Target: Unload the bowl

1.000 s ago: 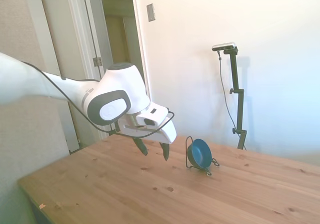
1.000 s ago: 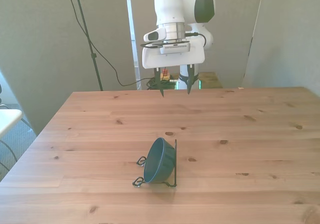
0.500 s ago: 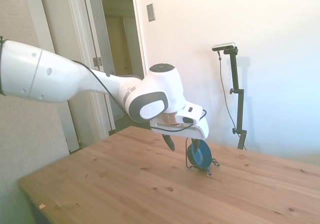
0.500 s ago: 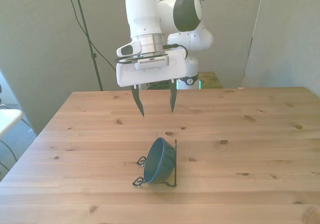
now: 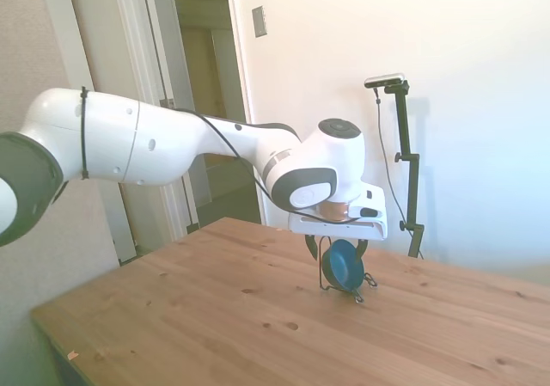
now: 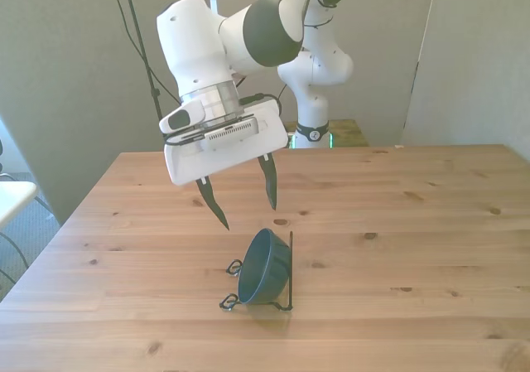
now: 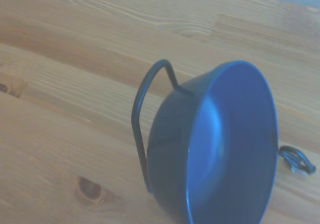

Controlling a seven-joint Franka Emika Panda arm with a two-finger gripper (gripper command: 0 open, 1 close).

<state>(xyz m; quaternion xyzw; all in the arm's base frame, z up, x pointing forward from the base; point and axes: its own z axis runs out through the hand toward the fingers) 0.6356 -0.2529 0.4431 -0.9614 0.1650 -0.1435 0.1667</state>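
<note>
We see jaws spread, hovering just above bowl; bowl stands on edge because wire rack props it.

Bowl: small, dark blue-teal, smooth. Tipped on its side, propped in wire rack. Lower centre of front view; right of centre in side view.

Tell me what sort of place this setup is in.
Probably a room in a home or office turned into a robot test space, not a factory. A plain wooden table stands by a white wall and an open doorway, holding just a bowl in a wire rack.
</note>
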